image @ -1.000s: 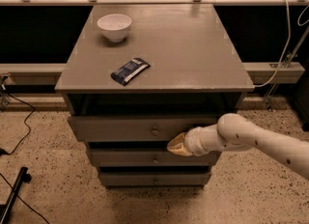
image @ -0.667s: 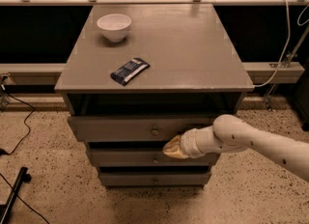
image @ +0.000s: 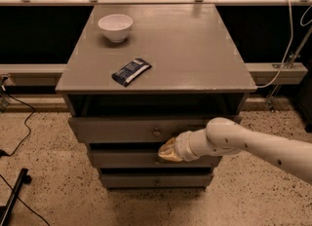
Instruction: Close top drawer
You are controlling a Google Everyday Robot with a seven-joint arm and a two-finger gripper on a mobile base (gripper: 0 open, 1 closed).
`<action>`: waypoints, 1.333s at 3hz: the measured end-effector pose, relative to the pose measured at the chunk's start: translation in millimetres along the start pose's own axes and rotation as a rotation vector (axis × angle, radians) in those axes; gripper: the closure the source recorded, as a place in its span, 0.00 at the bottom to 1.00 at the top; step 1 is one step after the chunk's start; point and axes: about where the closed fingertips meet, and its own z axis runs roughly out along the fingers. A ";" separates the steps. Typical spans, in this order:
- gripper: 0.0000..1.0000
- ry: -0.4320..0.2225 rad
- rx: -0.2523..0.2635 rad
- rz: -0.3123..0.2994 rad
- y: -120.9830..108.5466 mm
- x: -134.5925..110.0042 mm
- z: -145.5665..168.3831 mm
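The top drawer (image: 122,128) is a wide grey drawer with a small brass knob (image: 156,133). It stands pulled out a little from the grey cabinet (image: 161,35), with a dark gap above its front. My gripper (image: 168,152) is at the end of the white arm (image: 243,144) reaching in from the right. It sits just below and right of the knob, at the lower edge of the top drawer's front, pointing left.
A white bowl (image: 115,27) and a dark snack packet (image: 131,71) lie on the cabinet top. Two more grey drawers (image: 126,159) sit below the top one. Cables run over the speckled floor at left (image: 19,122) and hang at right (image: 287,49).
The gripper has moved a little to the left along the drawer front, toward the knob. The drawer looks unmoved.
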 end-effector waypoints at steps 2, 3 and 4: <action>1.00 0.040 0.024 0.010 -11.1 -4.6 12.2; 1.00 0.061 0.030 0.014 -16.6 -0.9 16.0; 1.00 0.065 0.017 -0.009 0.4 4.6 9.3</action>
